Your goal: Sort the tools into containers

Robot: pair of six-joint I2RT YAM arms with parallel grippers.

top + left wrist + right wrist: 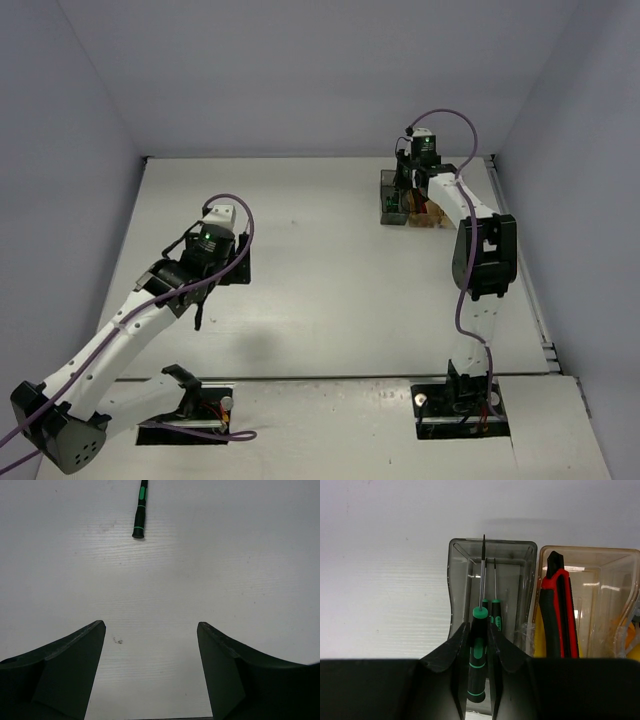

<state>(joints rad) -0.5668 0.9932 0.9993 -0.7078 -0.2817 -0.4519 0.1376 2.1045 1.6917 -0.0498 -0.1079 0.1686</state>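
right claw [479,630]: we see it clamped on thin black-green screwdriver [478,652], over smoky grey plastic bin [456,595].
left claw [151,625]: spread wide, holding nothing.

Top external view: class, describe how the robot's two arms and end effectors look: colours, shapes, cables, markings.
The left arm and right arm have white links with black joint housings. A purple cable loops along each, and a green light glows near each wrist. The left end effector and right end effector have dark, wedge-shaped fingers.
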